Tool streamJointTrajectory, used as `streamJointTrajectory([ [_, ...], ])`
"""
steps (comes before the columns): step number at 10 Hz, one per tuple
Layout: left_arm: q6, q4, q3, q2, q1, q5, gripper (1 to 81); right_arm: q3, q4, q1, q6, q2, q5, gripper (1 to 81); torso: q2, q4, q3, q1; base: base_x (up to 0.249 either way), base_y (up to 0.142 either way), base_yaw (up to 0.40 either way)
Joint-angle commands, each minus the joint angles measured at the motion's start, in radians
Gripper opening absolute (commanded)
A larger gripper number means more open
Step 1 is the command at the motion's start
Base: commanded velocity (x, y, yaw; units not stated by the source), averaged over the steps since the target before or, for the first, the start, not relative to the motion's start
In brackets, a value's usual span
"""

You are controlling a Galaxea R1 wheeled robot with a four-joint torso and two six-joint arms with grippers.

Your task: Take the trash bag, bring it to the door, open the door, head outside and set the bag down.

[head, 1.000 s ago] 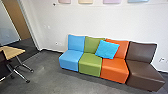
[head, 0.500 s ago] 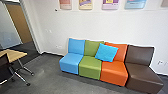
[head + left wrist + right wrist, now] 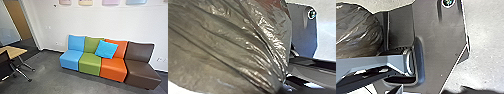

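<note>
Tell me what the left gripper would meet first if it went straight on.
Probably the trash bag, its creased film close in the left wrist view, though depth is unclear.

The trash bag bulges, grey-brown and shiny; its creases converge; it is near the robot.

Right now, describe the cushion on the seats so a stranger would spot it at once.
Along the white wall stands a row of four coloured seats. The cushion leans where the green seat meets the orange seat. It is a bright turquoise square, tilted, unlike the upright seat backs beside it.
</note>
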Motion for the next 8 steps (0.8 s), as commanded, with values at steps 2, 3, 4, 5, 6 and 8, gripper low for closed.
streamJointTrajectory([
  [2,0.008,0.010,-0.028,0.021,-0.045,0.066,1.0,-0.053,-0.030,0.027,-0.003,0.040,-0.059,81.1,0.122,0.000,0.108,-0.079,0.000,0.000,0.000],
  [3,0.008,0.011,-0.028,0.022,-0.044,0.051,1.0,-0.054,-0.030,0.026,-0.003,0.043,-0.059,81.1,0.160,0.000,0.142,-0.103,0.000,0.000,0.000],
  [4,0.008,0.011,-0.028,0.022,-0.044,0.049,1.0,-0.054,-0.030,0.026,-0.003,0.043,-0.059,81.1,0.191,0.000,0.169,-0.124,0.000,0.000,0.000],
  [5,0.008,0.011,-0.028,0.021,-0.044,0.049,1.0,-0.054,-0.030,0.026,-0.003,0.044,-0.059,81.1,0.226,0.000,0.200,-0.143,0.000,0.000,0.000],
  [6,0.008,0.011,-0.028,0.021,-0.044,0.049,1.0,-0.054,-0.030,0.026,-0.003,0.048,-0.059,81.1,0.267,0.000,0.146,-0.143,0.000,0.000,0.000],
  [8,0.008,0.013,-0.028,0.022,-0.045,0.051,1.0,-0.057,-0.030,0.026,-0.003,0.048,-0.059,81.1,0.218,0.000,0.182,-0.130,0.000,0.000,0.000],
])
